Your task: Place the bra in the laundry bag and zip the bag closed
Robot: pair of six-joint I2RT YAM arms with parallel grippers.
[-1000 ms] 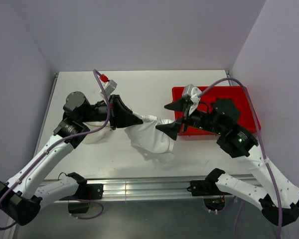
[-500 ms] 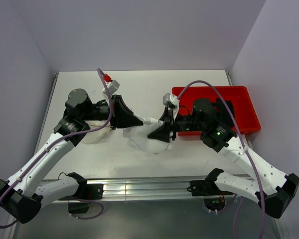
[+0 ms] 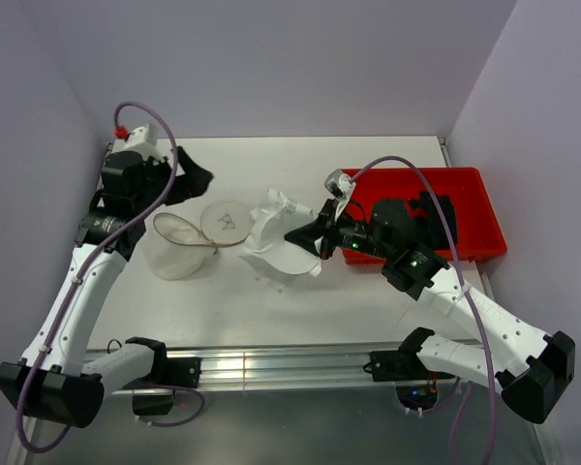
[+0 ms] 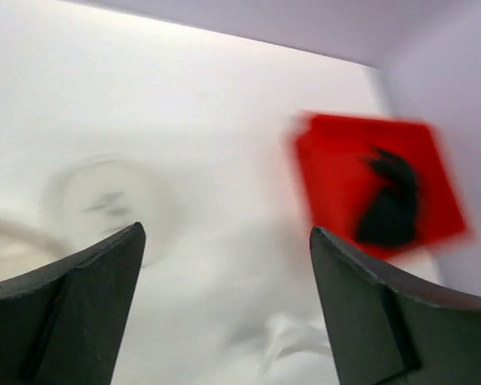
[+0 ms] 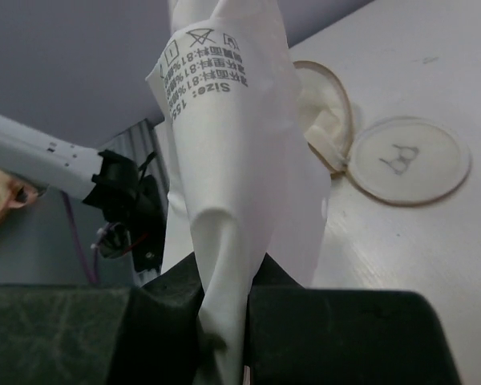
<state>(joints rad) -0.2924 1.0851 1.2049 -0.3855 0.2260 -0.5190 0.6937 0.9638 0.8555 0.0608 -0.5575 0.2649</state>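
Observation:
The white bra [image 3: 279, 247] hangs bunched over the middle of the table, its care label [image 5: 204, 80] facing the right wrist camera. My right gripper [image 3: 307, 235] is shut on the bra's right side, the fabric [image 5: 224, 184] pinched between the black pads. To its left stands the laundry bag [image 3: 177, 246], a white mesh cylinder with its mouth open. Its round lid [image 3: 226, 221] lies flat on the table with a small black mark; the lid [image 5: 407, 160] and bag [image 5: 325, 112] also show beyond the bra. My left gripper [image 3: 181, 175] is open and empty, raised at the far left, apart from the bra [image 4: 301, 337].
A red rectangular bin [image 3: 476, 211] sits at the right of the table, under the right arm; the left wrist view shows a dark item [image 4: 389, 200] inside it. The grey walls close in at left, right and back.
The left gripper opened, let go of the bra and drew back to the far left. The right gripper shut on the bra and now carries it alone. Bag and lid stand uncovered.

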